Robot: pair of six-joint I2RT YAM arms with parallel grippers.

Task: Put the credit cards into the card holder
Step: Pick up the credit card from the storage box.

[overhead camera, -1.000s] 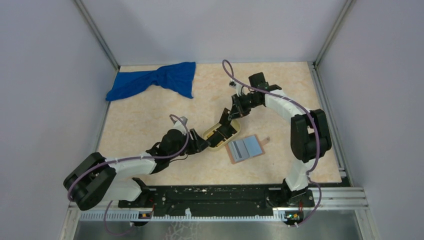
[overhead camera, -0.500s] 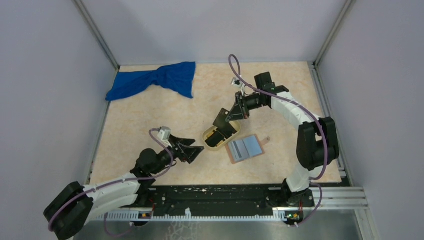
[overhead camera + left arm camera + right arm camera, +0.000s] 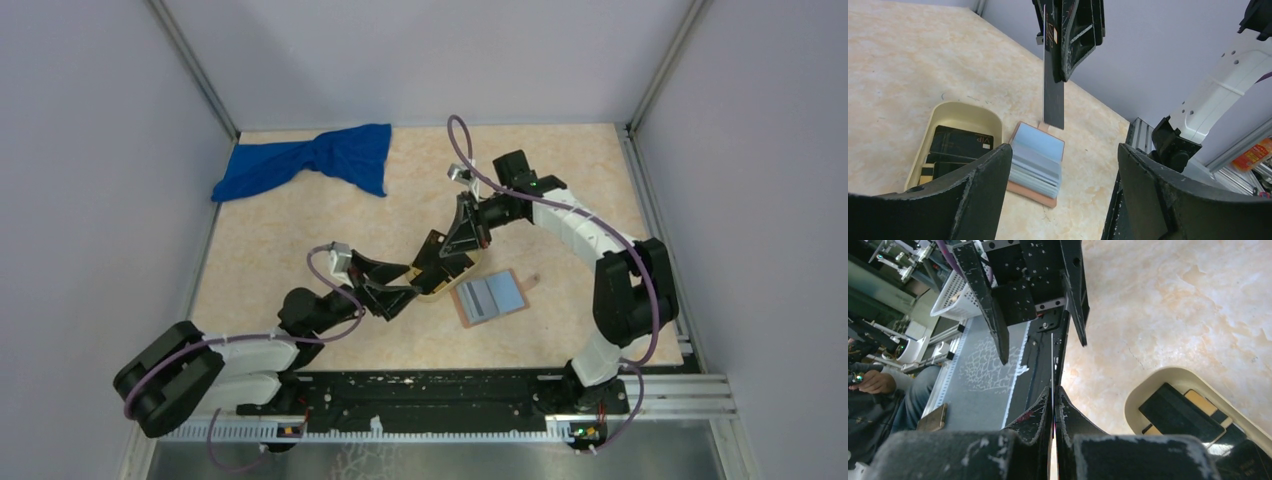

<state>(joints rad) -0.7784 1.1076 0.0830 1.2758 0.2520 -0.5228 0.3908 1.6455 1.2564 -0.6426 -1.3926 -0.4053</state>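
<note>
Right gripper [image 3: 1053, 400] pinches a black card [image 3: 1053, 102] tilted near the holder [image 3: 1040, 157], likely to hand it to the left gripper; left gripper [image 3: 390, 288] gapes empty by the tray [image 3: 962, 106].

Card holder [image 3: 1038, 160] just right of tray [image 3: 935, 120], cloth [image 3: 310, 160] well behind, left.

Black card [image 3: 1053, 102] is held tilted (broad face up); card holder [image 3: 1037, 161] lies open, blue-grey inside up.

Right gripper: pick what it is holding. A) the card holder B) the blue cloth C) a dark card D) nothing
C: the right gripper is shut on a dark card, which is held tilted in its fingers.
</note>
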